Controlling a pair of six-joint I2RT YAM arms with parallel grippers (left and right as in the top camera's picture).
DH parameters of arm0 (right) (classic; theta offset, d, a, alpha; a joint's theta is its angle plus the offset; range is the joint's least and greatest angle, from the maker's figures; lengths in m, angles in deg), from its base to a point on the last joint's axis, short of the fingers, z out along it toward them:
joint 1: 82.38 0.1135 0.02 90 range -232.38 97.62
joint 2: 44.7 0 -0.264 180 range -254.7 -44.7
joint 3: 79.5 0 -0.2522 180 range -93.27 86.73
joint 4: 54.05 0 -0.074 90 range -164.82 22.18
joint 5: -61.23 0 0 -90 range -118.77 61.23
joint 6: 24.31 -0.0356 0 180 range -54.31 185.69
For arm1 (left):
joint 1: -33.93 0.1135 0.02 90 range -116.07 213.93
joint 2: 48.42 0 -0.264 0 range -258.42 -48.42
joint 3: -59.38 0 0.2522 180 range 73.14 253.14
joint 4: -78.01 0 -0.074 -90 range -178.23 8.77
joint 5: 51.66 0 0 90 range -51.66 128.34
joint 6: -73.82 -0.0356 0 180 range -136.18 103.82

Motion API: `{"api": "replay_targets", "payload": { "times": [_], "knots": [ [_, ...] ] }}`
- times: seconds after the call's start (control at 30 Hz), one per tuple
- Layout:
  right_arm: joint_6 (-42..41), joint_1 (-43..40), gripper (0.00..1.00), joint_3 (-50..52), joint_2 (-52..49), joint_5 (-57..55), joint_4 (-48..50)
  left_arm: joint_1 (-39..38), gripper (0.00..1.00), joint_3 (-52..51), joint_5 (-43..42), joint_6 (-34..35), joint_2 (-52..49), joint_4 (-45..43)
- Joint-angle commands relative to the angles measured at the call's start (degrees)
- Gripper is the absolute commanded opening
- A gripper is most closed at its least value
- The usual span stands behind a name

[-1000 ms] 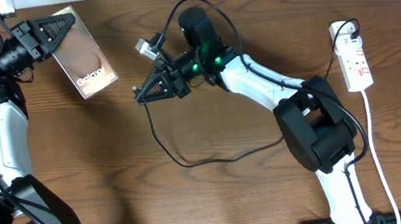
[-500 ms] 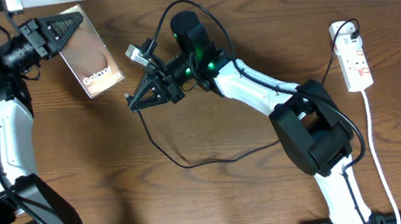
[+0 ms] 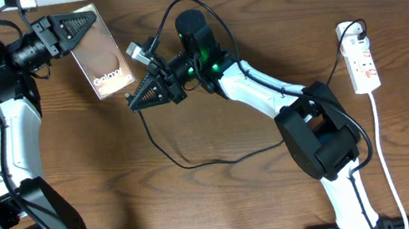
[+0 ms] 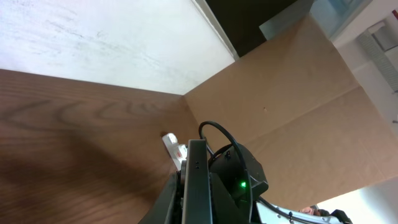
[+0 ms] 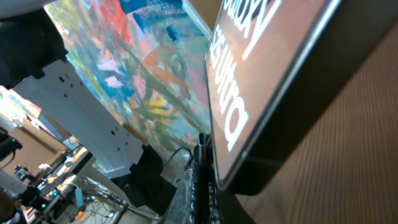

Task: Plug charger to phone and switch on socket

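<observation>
Held: phone (image 3: pixel 102 55), tilted at far left, one edge clamped in left gripper (image 3: pixel 89 20). Held: charger (image 3: pixel 187 163), cable looped over table (image 3: pixel 226 208), plug tip pinched in tightly closed right gripper (image 3: pixel 135 102), just beside phone's lower edge; not yet seated, by appearance (port itself hidden). Untouched: socket (image 3: pixel 361 56), far right, well apart. Outstanding: plugging in, then switching on.

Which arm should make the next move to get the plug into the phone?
Right. The right gripper is shut on the charger at its tip, close beside the lower end of the phone. The left gripper is shut on the phone's far end and likely only needs to steady it.
</observation>
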Motion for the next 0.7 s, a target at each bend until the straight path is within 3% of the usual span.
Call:
{"api": "replay_targets", "payload": {
  "times": [0.0,0.27,0.67],
  "knots": [
    [-1.5,0.0,0.01,-0.5,0.7,-1.7,0.2,-0.2,0.07,0.6,0.6,1.0,0.3,-0.5],
    [-2.9,0.0,0.01,-0.5,0.7,-2.9,1.5,-1.8,0.07,0.6,4.7,1.5,0.3,-0.4],
    [-4.2,-0.6,0.01,-0.5,0.7,-3.1,2.8,-2.8,0.07,0.6,3.7,1.3,0.3,-2.8]
  ]
}}
